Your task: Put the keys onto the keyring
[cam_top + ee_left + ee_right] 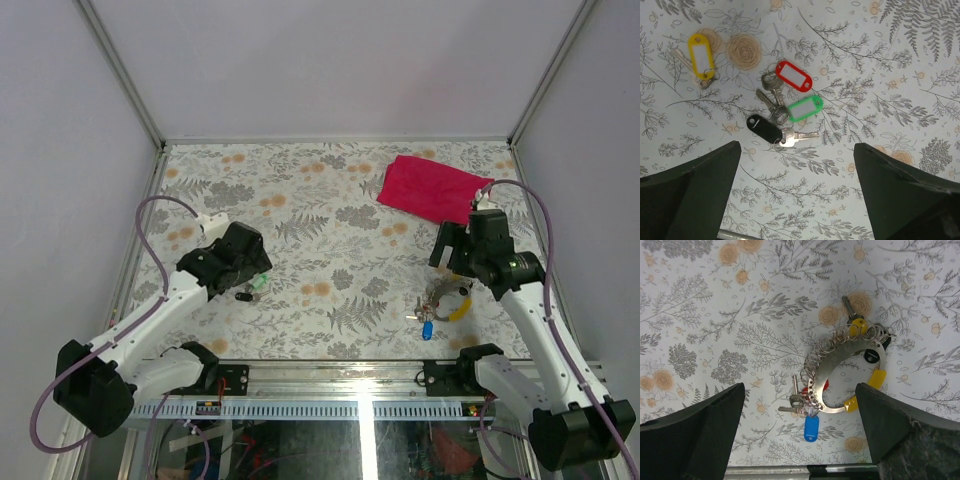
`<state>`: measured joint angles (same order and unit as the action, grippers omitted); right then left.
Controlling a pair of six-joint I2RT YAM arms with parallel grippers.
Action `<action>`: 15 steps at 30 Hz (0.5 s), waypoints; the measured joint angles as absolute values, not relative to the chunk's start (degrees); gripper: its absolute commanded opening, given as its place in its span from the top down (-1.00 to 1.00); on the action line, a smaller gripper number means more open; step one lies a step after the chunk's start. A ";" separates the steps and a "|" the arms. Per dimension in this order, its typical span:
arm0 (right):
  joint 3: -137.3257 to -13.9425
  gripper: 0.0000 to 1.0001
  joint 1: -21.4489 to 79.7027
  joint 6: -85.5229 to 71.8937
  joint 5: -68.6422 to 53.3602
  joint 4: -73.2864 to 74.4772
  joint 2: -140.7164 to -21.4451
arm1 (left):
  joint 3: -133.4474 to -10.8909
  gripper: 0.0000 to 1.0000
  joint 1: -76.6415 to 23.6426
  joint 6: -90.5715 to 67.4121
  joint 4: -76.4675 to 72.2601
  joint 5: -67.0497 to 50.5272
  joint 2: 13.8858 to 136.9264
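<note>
Loose keys lie on the floral table in the left wrist view: a red tag (793,76), a green tag (805,108), a black tag (764,128) and a yellow tag (701,55) apart at the upper left. My left gripper (797,195) hovers open just short of them; in the top view it (247,268) is above the keys (252,289). The keyring (847,370) is a silvery curved band with several small rings, a blue tag (811,427) and yellow pieces. My right gripper (800,432) is open above it, and also shows in the top view (452,258) over the keyring (444,301).
A red cloth (433,188) lies at the back right of the table. A metal rail (360,375) runs along the near edge between the arm bases. White walls enclose the table on three sides.
</note>
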<state>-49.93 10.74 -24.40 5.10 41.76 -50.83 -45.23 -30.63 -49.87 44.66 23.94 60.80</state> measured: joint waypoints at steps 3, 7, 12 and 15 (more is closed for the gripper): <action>-48.93 -0.88 10.74 -25.54 4.91 41.78 -53.10 | -46.39 -1.00 -30.63 -46.96 43.57 23.49 61.47; -45.28 -0.86 10.74 -28.80 4.93 41.85 -54.89 | -48.66 -1.00 -30.63 -43.00 42.52 23.33 61.95; -41.98 -0.91 10.74 -33.69 4.82 40.77 -55.51 | -50.09 -1.00 -30.63 -39.18 41.95 23.77 61.41; -39.13 -0.93 10.74 -37.06 3.99 38.33 -56.58 | -50.15 -1.00 -30.63 -37.39 41.98 24.29 60.60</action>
